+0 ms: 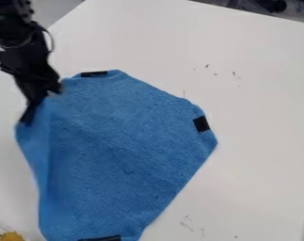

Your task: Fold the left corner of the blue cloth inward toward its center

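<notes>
Camera view gives us a white bench (261, 103), and on it our blue cloth (123, 146), spread out left of centre with its left side folded or raised. Our black arm (28, 52) comes in from the upper left, its claw (41, 107) at the cloth's upper left edge; whether it stands wide or narrow, we cannot tell. We see something yellow (11, 236) at bottom left and black patches (202, 124) along the cloth's edges

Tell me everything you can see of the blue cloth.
The cloth is blue, with a finely textured, woven look and black patches at its top, right and bottom edges. It lies spread over the white table, its outline uneven, a fold running down its left side. The end effector meets its upper-left edge.
</notes>
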